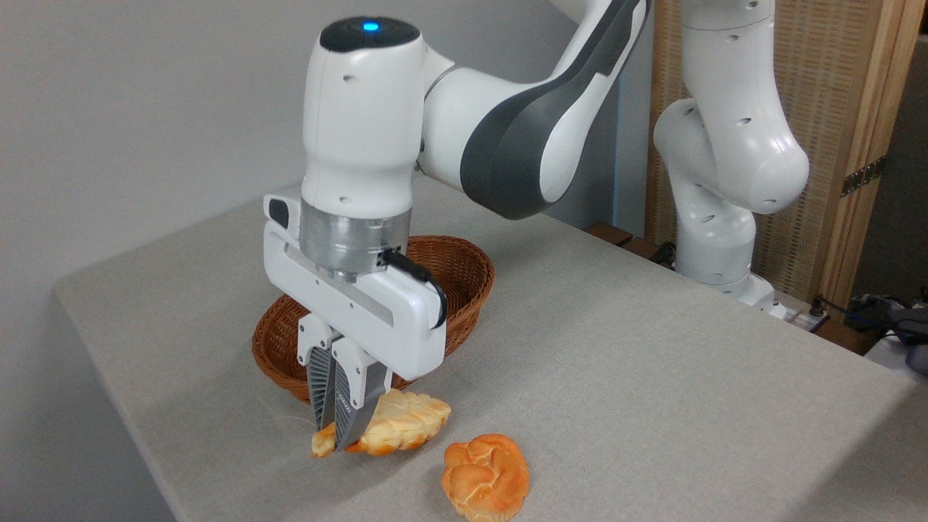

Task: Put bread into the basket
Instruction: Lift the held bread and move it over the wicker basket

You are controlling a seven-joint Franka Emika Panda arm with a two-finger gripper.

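Camera view — gripper (330, 438) clamping bread (402, 428) near its left tip, long axis left-right, before basket (464, 279)

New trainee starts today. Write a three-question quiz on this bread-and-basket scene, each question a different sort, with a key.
1. True or false: the bread already lies inside the basket.
2. What does the gripper hold? A) the round bun B) the bread C) nothing
3. Fill in: the round bun rests on the ____.

Key
1. False; it is outside, in front of the basket.
2. B; the fingers are shut on its near end.
3. table
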